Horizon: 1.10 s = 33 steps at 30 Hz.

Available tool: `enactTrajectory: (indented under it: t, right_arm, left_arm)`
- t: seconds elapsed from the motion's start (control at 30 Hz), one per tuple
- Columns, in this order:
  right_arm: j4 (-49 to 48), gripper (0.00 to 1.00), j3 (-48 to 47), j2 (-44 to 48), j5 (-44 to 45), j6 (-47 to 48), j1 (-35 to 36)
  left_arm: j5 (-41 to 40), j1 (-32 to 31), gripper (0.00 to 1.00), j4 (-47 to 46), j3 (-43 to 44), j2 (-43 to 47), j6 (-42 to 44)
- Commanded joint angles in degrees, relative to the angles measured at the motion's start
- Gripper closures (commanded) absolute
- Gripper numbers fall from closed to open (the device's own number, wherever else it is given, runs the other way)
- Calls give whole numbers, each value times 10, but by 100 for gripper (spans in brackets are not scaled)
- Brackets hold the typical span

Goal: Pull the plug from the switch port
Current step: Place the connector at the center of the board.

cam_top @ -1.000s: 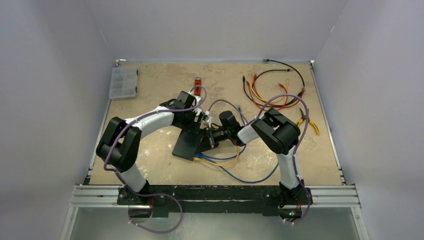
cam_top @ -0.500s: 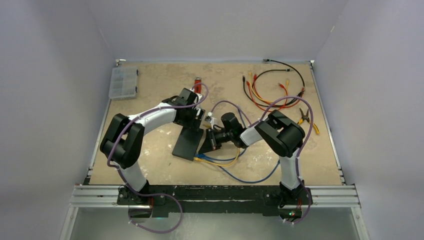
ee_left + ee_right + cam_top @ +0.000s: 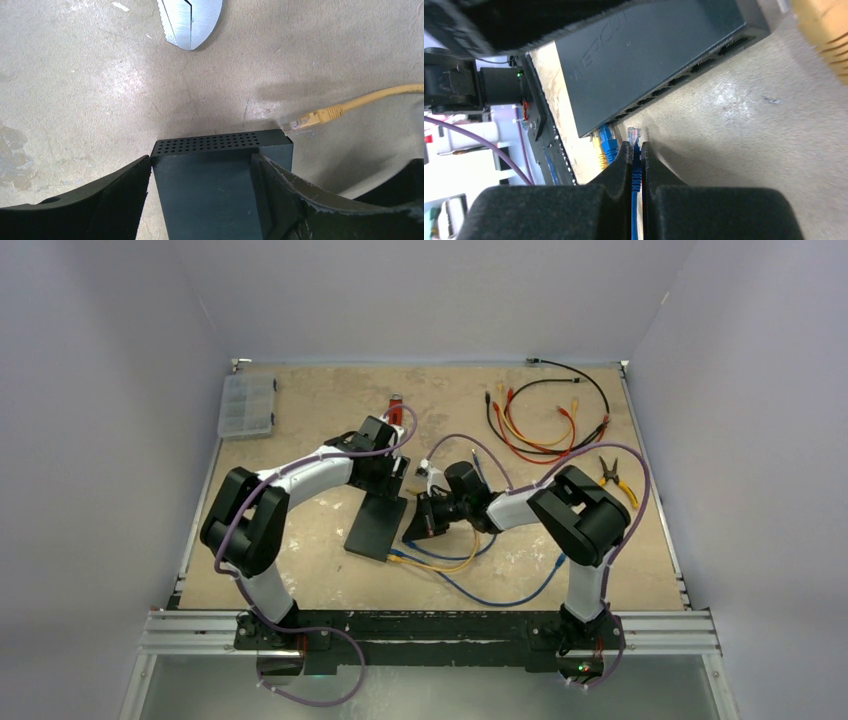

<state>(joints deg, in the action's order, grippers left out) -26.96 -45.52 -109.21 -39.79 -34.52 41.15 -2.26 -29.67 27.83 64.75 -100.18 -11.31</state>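
The flat black switch (image 3: pixel 372 527) lies mid-table, its port edge toward the near right. My left gripper (image 3: pixel 388 483) is shut on the switch's far end. In the left wrist view (image 3: pixel 201 159) its fingers (image 3: pixel 100 200) flank the perforated end of the switch (image 3: pixel 205 190). My right gripper (image 3: pixel 417 522) is shut on a blue cable's plug (image 3: pixel 634 136). The plug's clear tip sits just outside the port row, apart from the switch (image 3: pixel 644 55). Another blue plug (image 3: pixel 608 142) and a yellow one (image 3: pixel 598 150) stay in the ports.
A red-handled wrench (image 3: pixel 397 410) lies beyond the switch, its jaws (image 3: pixel 190 20) near the left gripper. A loose yellow plug (image 3: pixel 307 120) lies by the switch corner. Clear compartment box (image 3: pixel 247 405) far left. Cable bundle (image 3: pixel 540 420) and pliers (image 3: pixel 615 480) far right. Blue cable loops (image 3: pixel 500 600) near front.
The right arm's elbow swung right and its gripper shifted slightly toward the far right with the blue plug. The left gripper moved a little farther along the switch, then held still.
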Motion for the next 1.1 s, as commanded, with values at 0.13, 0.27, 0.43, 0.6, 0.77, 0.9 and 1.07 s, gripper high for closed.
enactTrajectory:
  t: [0.13, 0.27, 0.43, 0.6, 0.77, 0.9, 1.07]
  right_arm:
    - [88, 95, -51, 89, 177, 66, 2]
    - [115, 81, -55, 99, 206, 92, 2]
    - [157, 55, -50, 104, 243, 123, 5]
    - [180, 47, -41, 121, 261, 151, 17]
    - [186, 46, -33, 139, 273, 160, 36]
    - [188, 46, -33, 135, 293, 163, 54]
    - [201, 55, -48, 112, 336, 165, 72]
  left_arm:
    - [-84, 2, 29, 45, -40, -11, 18]
    - [-79, 2, 29, 42, -42, -2, 16]
    - [-73, 3, 28, 38, -41, 3, 15]
    - [-72, 2, 28, 39, -42, 5, 15]
    - [-72, 2, 28, 39, -40, 4, 16]
    - [-71, 2, 28, 40, -40, 5, 16]
    - [-71, 2, 28, 40, -42, 8, 16]
